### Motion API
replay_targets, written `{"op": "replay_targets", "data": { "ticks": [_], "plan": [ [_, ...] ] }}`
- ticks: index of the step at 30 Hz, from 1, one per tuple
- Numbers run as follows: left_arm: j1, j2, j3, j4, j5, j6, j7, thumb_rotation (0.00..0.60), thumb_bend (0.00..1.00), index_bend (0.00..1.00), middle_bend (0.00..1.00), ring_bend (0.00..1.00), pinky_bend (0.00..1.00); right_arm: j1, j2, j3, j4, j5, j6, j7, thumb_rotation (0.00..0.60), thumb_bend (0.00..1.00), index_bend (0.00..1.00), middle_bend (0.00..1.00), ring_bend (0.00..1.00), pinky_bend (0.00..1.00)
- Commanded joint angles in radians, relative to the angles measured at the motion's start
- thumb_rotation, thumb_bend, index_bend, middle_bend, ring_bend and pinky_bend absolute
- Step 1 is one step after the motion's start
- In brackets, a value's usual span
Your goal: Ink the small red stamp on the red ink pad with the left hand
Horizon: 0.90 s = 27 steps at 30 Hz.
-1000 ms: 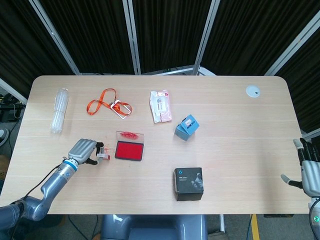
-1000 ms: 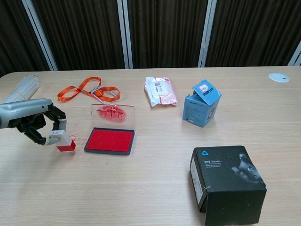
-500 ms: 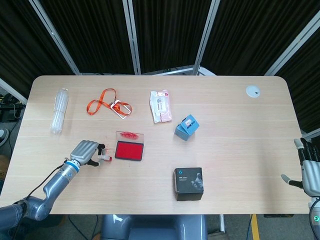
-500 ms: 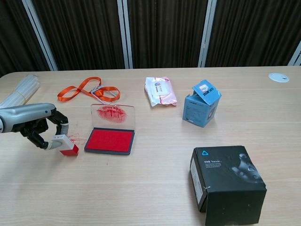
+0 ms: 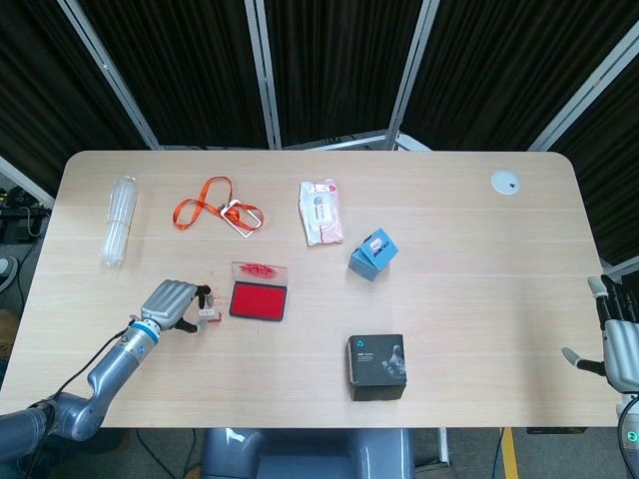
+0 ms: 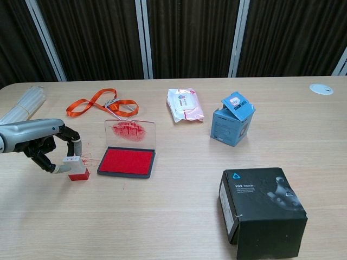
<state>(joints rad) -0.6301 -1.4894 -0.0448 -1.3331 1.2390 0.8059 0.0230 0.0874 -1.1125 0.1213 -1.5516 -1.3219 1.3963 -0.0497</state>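
Stamp (image 6: 77,168) and left robot hand (image 6: 40,145) are what we watch near the tabletop's (image 6: 173,216) left edge. A second ago the small red stamp hung tilted in the fingers, its red base lifted off the wood; now we see it upright with its base on the tabletop, just beside the left side of the red ink pad (image 6: 126,161) and not on it. The left robot hand sits slightly nearer the front edge in the head view (image 5: 170,303) than it did, and its fingers curl around the stamp's white top. Whether they truly pinch it or only rest against it we cannot tell, though the chest view shows the thumb against the white top. The ink pad, its clear lid (image 6: 130,130) propped upright and smeared with red, has not shifted.

The right robot hand (image 5: 618,337) shows only in the head view, off the tabletop's right edge, cut by the frame; its fingers are spread and it holds nothing, as before. In the head view the stamp (image 5: 208,314) is a tiny blur. The bundle of clear tubes (image 6: 20,106) is cut off at the left of the chest view, and the black box (image 6: 263,211) near the front edge hides the tabletop behind it.
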Motion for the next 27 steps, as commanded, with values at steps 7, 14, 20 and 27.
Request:
{"op": "replay_targets", "data": {
  "ticks": [7,14,20,27],
  "plan": [
    [0.052,0.127,-0.024,-0.121,0.081,0.164,-0.026,0.6,0.23,0.37,0.41,0.89,0.96,-0.005,0.009,-0.003,-0.016,-0.014,0.011,0.009,0.6,0.0,0.0,0.0,0.0,0.0],
    [0.161,0.226,-0.019,-0.209,0.147,0.398,0.036,0.6,0.0,0.21,0.09,0.56,0.64,-0.014,0.025,-0.01,-0.04,-0.044,0.032,0.031,0.6,0.0,0.0,0.0,0.0,0.0],
    [0.268,0.289,0.014,-0.299,0.146,0.542,0.142,0.6,0.0,0.0,0.0,0.01,0.01,-0.019,0.037,-0.018,-0.053,-0.071,0.045,0.051,0.6,0.0,0.0,0.0,0.0,0.0],
    [0.406,0.334,0.064,-0.401,0.166,0.721,0.244,0.6,0.0,0.0,0.0,0.0,0.0,-0.024,0.04,-0.03,-0.056,-0.116,0.07,0.055,0.6,0.0,0.0,0.0,0.0,0.0]
  ]
}}
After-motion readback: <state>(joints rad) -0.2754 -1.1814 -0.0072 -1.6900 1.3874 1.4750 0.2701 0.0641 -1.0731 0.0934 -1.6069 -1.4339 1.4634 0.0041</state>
